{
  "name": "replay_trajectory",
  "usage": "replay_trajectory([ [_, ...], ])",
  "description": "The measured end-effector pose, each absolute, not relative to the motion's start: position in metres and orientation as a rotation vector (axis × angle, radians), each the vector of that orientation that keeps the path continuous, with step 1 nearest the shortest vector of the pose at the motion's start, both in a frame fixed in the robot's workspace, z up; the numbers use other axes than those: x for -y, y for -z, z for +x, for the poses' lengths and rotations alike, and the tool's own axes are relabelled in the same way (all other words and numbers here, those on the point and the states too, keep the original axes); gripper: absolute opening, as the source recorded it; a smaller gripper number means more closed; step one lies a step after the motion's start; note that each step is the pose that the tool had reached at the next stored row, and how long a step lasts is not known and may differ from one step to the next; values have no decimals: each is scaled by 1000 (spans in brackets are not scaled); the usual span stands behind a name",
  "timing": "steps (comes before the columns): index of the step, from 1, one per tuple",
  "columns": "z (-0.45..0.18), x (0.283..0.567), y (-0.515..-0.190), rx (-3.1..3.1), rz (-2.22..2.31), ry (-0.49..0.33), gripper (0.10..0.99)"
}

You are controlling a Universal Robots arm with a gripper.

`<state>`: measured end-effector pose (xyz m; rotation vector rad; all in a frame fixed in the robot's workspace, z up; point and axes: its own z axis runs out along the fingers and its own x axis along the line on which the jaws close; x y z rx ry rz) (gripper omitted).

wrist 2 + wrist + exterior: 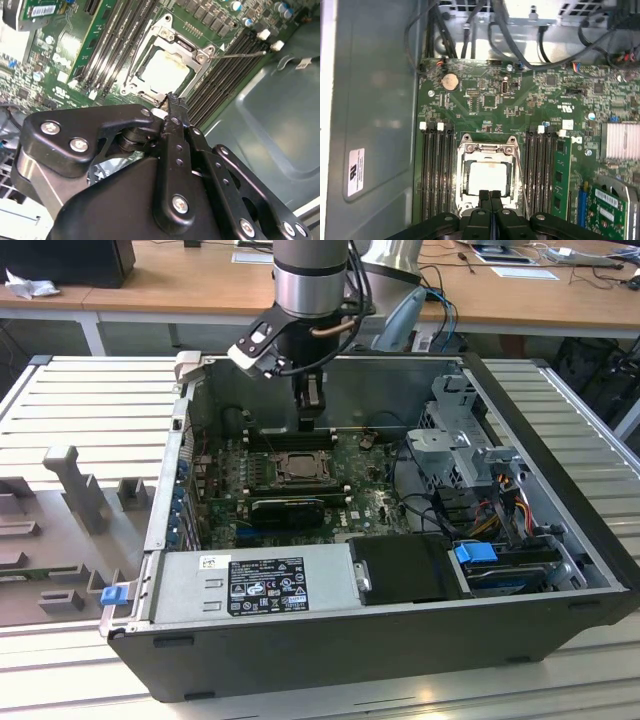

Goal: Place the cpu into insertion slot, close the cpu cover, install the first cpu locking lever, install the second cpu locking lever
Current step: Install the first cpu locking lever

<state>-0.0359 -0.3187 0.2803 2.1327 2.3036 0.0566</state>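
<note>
Arm: a single arm reaches down into the open computer case [330, 665] in the exterior view.
Gripper: the gripper [308, 420] hangs directly over the insertion slot [298, 468], at the slot's edge in both wrist views [491, 196] [171, 98]. The two fingers are pressed together with nothing between them.
Contact: whether the fingertips touch the slot's frame cannot be told.
Cpu: the cpu [489, 178] is seated flat inside the insertion slot, its pale face up [165, 70].
Cpu cover: the cpu cover [487, 148] lies down over the slot, and the chip shows through its square window.
Locking lever: a thin wire lever [240, 54] runs off from one corner of the slot, across the memory slots [107, 45]. It is not latched.
Surroundings: black memory slots flank the insertion slot on two sides [436, 170]. The green motherboard [490, 100] lies all around it. The black graphics card [290, 508] sits a little way off from the slot, and the power supply [250, 585] is well apart from it.
</note>
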Motion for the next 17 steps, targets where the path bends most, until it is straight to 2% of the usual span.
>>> replay_trajectory([
  [17,-36,319,-278,-2511,1895,-52,106],
])
